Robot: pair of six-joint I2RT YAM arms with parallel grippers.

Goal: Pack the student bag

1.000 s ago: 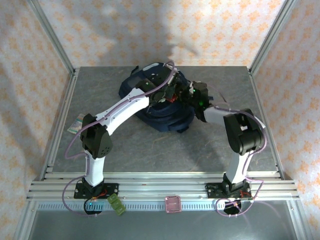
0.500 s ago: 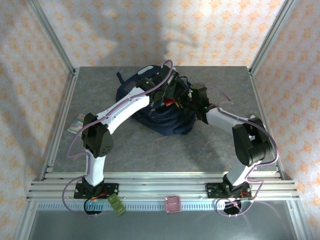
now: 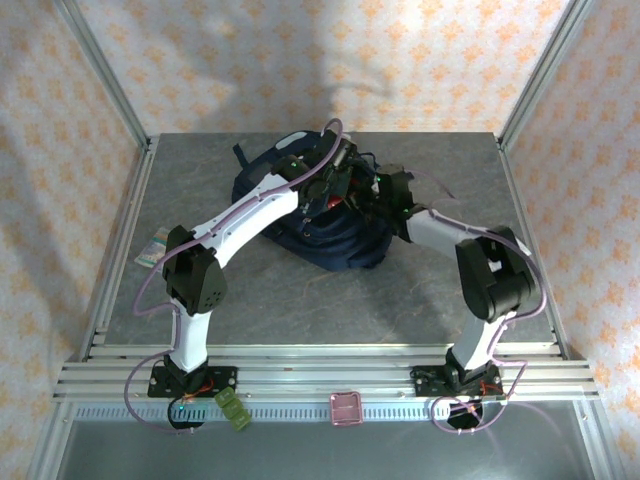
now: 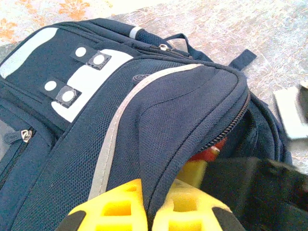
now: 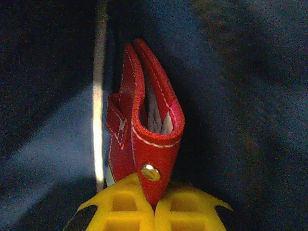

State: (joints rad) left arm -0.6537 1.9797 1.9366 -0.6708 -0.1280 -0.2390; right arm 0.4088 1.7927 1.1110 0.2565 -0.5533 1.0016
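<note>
Firmly, the left end effector pinches the student bag; the right end effector clamps a red wallet inside it.

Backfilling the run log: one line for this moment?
left gripper: shut on student bag flap, flap held up | right gripper: shut on red wallet, inside bag | wallet not yet released

The student bag is dark blue with a light grey stripe and white patches with round dots. The wallet is red with white stitches and a shiny silver snap. The left gripper and the right gripper are yellow. The counter is speckled grey. The walls are cream with orange flowers.
</note>
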